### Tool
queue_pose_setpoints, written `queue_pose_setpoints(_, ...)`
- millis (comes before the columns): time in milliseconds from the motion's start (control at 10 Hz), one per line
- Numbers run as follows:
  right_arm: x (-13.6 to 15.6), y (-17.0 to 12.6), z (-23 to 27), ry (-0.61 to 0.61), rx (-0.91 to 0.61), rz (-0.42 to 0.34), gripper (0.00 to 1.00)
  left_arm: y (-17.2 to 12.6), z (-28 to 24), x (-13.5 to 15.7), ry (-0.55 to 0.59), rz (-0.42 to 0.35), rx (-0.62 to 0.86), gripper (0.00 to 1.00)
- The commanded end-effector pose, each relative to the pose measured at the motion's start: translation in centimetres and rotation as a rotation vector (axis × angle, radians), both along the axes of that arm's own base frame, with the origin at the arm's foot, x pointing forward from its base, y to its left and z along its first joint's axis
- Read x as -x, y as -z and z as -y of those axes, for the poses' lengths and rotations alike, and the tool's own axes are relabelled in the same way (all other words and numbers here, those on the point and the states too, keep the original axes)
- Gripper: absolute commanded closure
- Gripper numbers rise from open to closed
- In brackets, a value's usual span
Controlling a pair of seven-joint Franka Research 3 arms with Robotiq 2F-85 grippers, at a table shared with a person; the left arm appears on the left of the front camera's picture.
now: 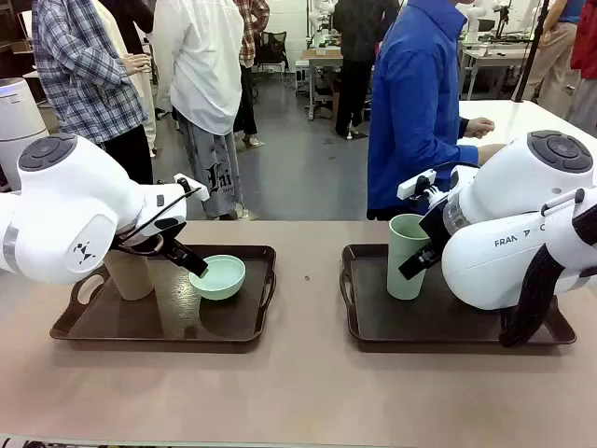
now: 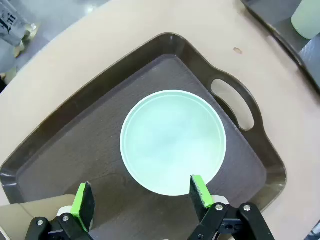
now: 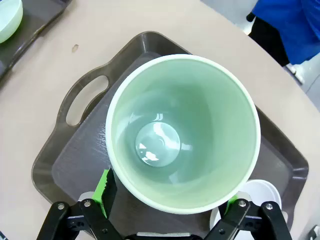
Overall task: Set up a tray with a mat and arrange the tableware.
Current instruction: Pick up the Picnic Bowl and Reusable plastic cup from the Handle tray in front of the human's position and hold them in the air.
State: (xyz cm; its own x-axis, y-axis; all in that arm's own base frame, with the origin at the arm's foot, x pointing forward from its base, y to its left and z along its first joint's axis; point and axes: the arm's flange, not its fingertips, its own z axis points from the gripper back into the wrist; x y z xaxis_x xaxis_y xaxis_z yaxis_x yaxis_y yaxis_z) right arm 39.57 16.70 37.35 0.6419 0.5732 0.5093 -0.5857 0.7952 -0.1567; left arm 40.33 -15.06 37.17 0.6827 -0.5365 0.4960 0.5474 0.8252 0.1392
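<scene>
Over the mint-green bowl (image 1: 217,276): left gripper (image 2: 141,189) spread wide, empty. Well right of bowl: right gripper (image 3: 167,196) released, astride pale green cup (image 1: 407,257). Just left of bowl: tan cup (image 1: 129,273).

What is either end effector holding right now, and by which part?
Nothing. The left end effector hangs open over the bowl's edge; the right end effector stands open around the green cup.
</scene>
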Motion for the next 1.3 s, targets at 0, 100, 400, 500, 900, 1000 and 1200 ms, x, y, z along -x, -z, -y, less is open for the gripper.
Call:
queue_pose_setpoints(0,0.0,0.0,0.0,0.0,0.0,0.0,0.0,0.0,0.01,0.01,0.0,0.0,0.0,0.0)
queue_pose_setpoints(100,0.0,0.0,0.0,0.0,0.0,0.0,0.0,0.0,0.01,0.01,0.0,0.0,0.0,0.0)
queue_pose_setpoints(400,0.0,0.0,0.0,0.0,0.0,0.0,0.0,0.0,0.01,0.01,0.0,0.0,0.0,0.0)
queue_pose_setpoints(500,0.0,0.0,0.0,0.0,0.0,0.0,0.0,0.0,0.01,0.01,0.0,0.0,0.0,0.0)
queue_pose_setpoints(900,0.0,0.0,0.0,0.0,0.0,0.0,0.0,0.0,0.01,0.01,0.0,0.0,0.0,0.0)
queue_pose_setpoints(1000,0.0,0.0,0.0,0.0,0.0,0.0,0.0,0.0,0.01,0.01,0.0,0.0,0.0,0.0)
queue_pose_setpoints(1200,0.0,0.0,0.0,0.0,0.0,0.0,0.0,0.0,0.01,0.01,0.0,0.0,0.0,0.0)
